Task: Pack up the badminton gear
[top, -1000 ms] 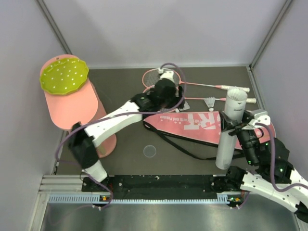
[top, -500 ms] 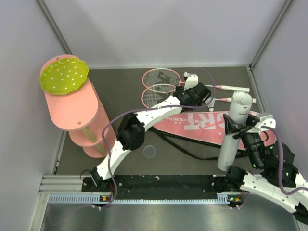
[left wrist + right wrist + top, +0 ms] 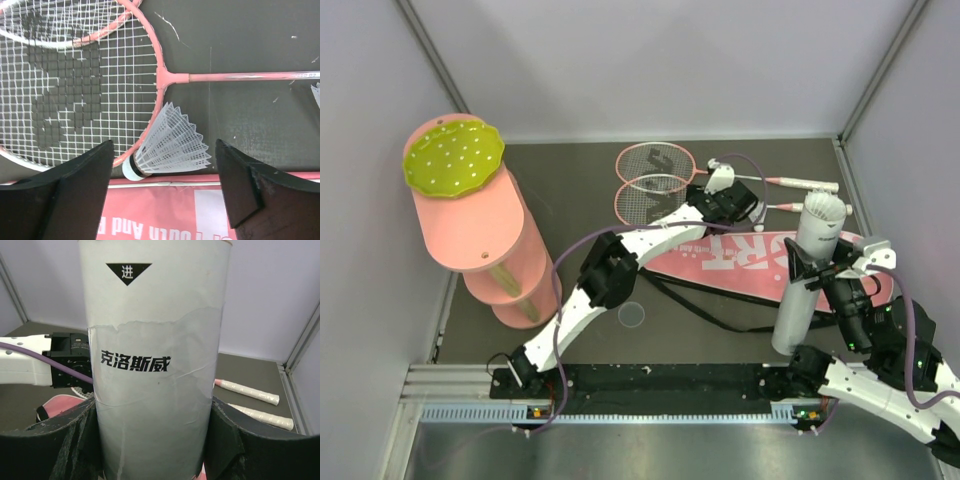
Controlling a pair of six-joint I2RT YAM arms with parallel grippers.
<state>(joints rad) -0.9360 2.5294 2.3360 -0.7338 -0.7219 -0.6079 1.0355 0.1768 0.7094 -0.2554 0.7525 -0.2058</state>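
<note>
**Left wrist: left hand [image 3: 163, 155] spread wide over a shuttlecock [image 3: 172, 147], right hand clamped on the tube**

Looking through the left wrist camera, we see the two dark fingers [image 3: 75, 195] standing far apart with nothing between them gripped. The white shuttlecock lies on its side in the gap, clear of both fingers. Its cork points to 7 o'clock and its skirt fans toward 3 o'clock. The cork sits just beside the pink rim of a racket head and the white-piped edge of the bag. At the 3 o'clock edge of this view, a sliver of a second white skirt shows.

From the top camera, we find the two pink rackets [image 3: 650, 190] at 12 o'clock on the dark bench [image 3: 570, 180], heads overlapping and white handles running toward 2 o'clock. The pink bag [image 3: 740, 262] lies flat across the middle toward 3 o'clock, its black strap trailing toward 6 o'clock.

At 4 o'clock, the right hand [image 3: 817, 270] is closed around the white tube [image 3: 805, 280], held nearly upright. The right wrist view shows a finger pressed against each side of the tube. We cannot tell whether its lower end touches the bench.

A big pink cylinder [image 3: 480, 240] topped by a yellow-green dotted disc [image 3: 452, 165] stands at 9 o'clock, well apart from the gear. A small clear round piece [image 3: 631, 314] lies near 6 o'clock.
</note>
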